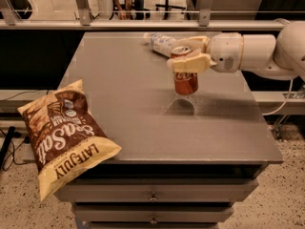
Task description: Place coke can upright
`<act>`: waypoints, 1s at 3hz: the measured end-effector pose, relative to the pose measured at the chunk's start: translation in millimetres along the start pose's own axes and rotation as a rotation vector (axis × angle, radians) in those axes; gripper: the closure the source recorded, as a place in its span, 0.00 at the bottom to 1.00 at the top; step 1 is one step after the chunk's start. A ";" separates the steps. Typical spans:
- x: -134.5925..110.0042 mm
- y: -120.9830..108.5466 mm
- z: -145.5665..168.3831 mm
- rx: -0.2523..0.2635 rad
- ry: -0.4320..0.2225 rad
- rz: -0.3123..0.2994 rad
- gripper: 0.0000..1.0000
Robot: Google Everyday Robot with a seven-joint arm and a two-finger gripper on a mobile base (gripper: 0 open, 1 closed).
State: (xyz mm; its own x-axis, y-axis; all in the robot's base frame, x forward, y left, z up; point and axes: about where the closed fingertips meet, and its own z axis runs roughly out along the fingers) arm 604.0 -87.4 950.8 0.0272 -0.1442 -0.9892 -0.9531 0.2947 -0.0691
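Apparently, the gripper (187, 57) pinched the coke can (186, 78) near its top rim and held it almost upright, slightly above the middle of the grey table (119, 80), probably so its bottom could land flat there.

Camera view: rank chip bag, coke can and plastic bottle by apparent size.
1. chip bag, clearly largest, also nearest.
2-3. coke can, held in the gripper over the table, near the middle, and plastic bottle: unranked; bottle lies farther back, partly hidden.
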 end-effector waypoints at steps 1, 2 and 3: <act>8.2 9.7 -2.0 -0.035 -0.067 -0.041 1.00; 8.8 23.0 -6.4 -0.061 -0.125 -0.082 1.00; 11.7 36.2 -20.6 -0.064 -0.189 -0.085 0.75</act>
State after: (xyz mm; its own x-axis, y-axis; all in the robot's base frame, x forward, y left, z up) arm 563.6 -97.9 939.3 0.1589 0.0153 -0.9872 -0.9619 0.2278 -0.1513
